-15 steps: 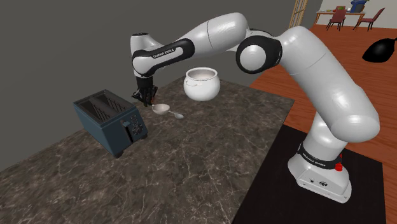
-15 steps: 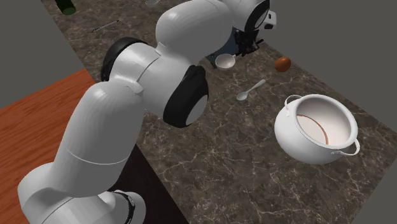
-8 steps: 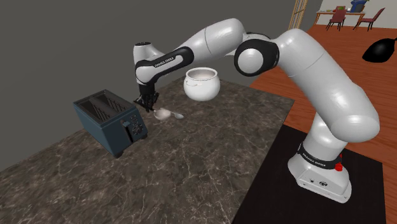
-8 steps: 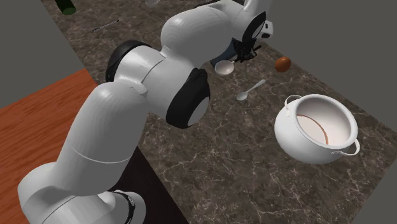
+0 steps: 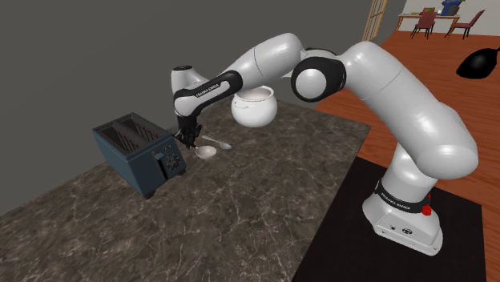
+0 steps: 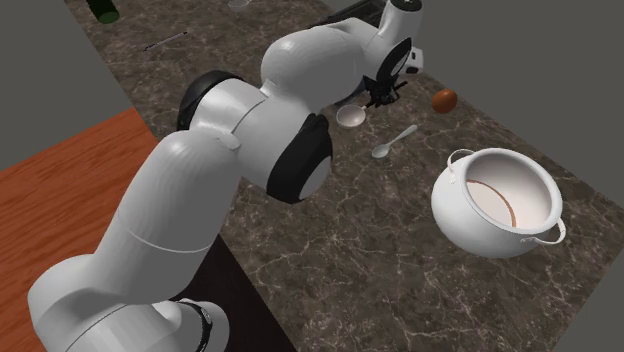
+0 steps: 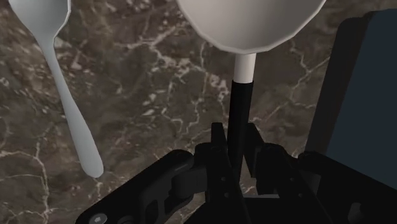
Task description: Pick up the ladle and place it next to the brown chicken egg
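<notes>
My gripper [image 7: 236,137] is shut on the black handle of the ladle [image 7: 248,25], whose white bowl points away from the hand. In the shoulder view the gripper [image 5: 187,139] hangs beside the toaster, with the ladle bowl [image 5: 207,151] low over the dark marble counter [image 5: 240,208]. In the second exterior view the ladle bowl [image 6: 351,117] sits just below the gripper [image 6: 381,96]. The brown egg [image 6: 445,99] lies on the counter a short way to that view's right of the gripper. I cannot tell whether the ladle touches the counter.
A white spoon [image 6: 395,142] lies near the ladle, between its bowl and the pot; it also shows beside the bowl [image 7: 60,83]. A dark blue toaster [image 5: 140,148] stands close to the gripper. A white two-handled pot [image 6: 497,203] stands further along. A green bottle [image 6: 103,10] is at the far corner.
The gripper has come down towards the counter with the ladle held, shifting slightly towards the toaster's front. The ladle bowl now sits lower, close beside the spoon.
</notes>
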`<action>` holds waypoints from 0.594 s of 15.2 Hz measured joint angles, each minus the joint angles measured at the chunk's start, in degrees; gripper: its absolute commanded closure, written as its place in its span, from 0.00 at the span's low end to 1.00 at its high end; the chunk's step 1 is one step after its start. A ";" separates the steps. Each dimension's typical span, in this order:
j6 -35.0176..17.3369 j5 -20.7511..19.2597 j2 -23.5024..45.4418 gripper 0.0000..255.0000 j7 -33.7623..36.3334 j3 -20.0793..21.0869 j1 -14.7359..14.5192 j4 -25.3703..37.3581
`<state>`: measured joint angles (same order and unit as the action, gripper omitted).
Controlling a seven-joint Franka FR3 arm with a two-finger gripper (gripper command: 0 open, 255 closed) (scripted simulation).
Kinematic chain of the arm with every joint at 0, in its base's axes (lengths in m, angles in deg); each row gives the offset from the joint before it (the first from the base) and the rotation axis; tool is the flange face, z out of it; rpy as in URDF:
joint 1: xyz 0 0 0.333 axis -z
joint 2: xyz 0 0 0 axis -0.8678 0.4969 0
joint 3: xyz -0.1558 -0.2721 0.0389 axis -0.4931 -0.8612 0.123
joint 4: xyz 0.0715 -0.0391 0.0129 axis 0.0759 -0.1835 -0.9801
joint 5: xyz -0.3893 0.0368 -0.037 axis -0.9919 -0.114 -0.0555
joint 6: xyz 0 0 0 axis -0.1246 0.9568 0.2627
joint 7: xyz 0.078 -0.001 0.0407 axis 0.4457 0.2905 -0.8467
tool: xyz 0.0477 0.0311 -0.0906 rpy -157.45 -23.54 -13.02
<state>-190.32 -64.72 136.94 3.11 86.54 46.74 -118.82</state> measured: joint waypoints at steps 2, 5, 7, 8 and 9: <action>-0.97 -0.02 0.72 1.00 -0.03 -0.03 0.00 -0.26; -2.19 -0.07 2.06 1.00 -0.04 -0.09 -0.09 -0.14; -2.78 -0.08 2.32 1.00 -0.07 -0.09 -0.08 -0.48; -2.78 -0.08 2.47 1.00 -0.08 -0.10 -0.08 -0.31; -2.77 -0.08 2.55 1.00 -0.09 -0.10 -0.07 -0.23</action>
<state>-193.10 -64.80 139.48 3.02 86.44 46.67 -119.04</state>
